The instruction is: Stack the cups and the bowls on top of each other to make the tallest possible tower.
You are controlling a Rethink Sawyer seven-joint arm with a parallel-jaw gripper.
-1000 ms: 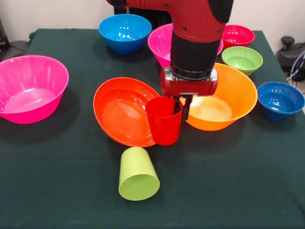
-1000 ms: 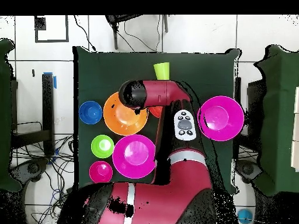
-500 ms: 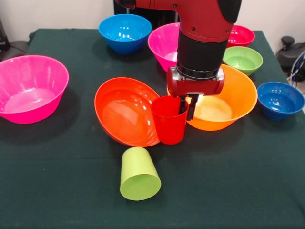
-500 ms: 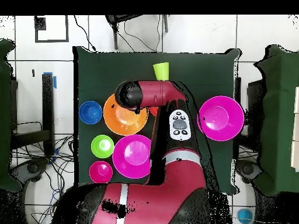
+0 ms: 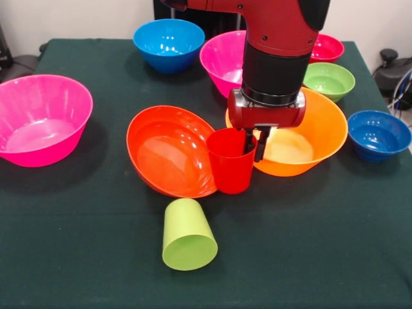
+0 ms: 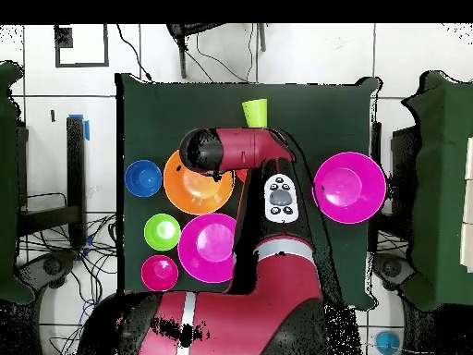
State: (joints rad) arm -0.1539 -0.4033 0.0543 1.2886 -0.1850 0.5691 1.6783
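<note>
The jaws [image 5: 253,145] are pinched on the rim of the upright red cup [image 5: 230,161]; the cup stands on the bench [image 5: 335,244], between the red-orange bowl [image 5: 168,151] and orange bowl [image 5: 309,132]; the lime cup [image 5: 187,235] lies tipped nearby.

Upright red cup [image 5: 230,168], toppled green cup [image 5: 187,235]

From the front we look across the table [image 5: 77,257] toward the arm [image 5: 277,38], slightly downward and close in, the near edge at the bottom. From overhead we look straight down from high up, the robot's base at the bottom. Both views share the green tabletop; the lime green cup [image 5: 187,235], nearest us in front, sits at the top overhead [image 6: 255,112].
</note>
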